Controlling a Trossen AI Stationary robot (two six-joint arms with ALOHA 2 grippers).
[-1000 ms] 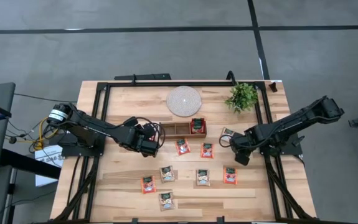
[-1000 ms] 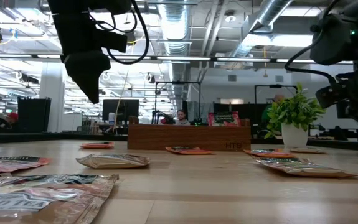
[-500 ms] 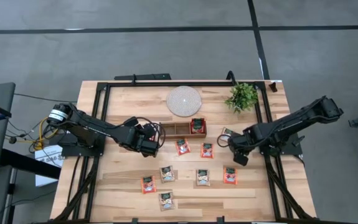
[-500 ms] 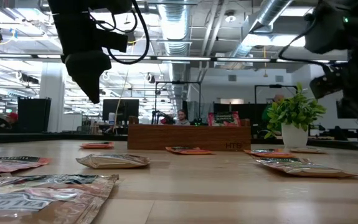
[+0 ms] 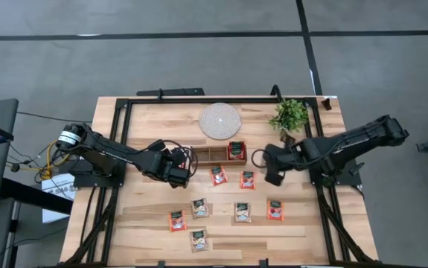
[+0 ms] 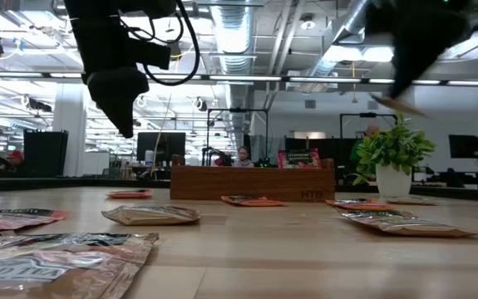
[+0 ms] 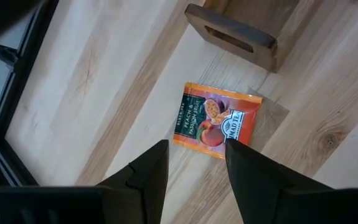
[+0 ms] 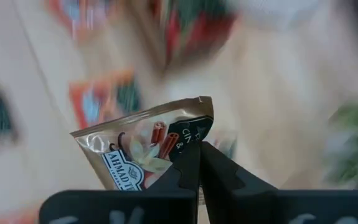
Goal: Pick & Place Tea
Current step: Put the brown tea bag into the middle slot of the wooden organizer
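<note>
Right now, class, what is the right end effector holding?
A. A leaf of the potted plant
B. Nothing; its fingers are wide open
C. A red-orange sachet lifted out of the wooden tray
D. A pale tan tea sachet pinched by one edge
D: in the right wrist view the right end effector is shut on the edge of a pale tan tea sachet, held clear of the table.

Nine sachets [image 5: 235,202] lie flat and scattered on the table: red-orange ones [image 5: 248,179] and pale tan ones [image 5: 199,208], each with a dark green band. One stands upright in the tray's end compartment [image 5: 236,150]. One tan sachet [image 8: 146,147] (cinnamon print) hangs pinched at its corner, off the table.
</note>
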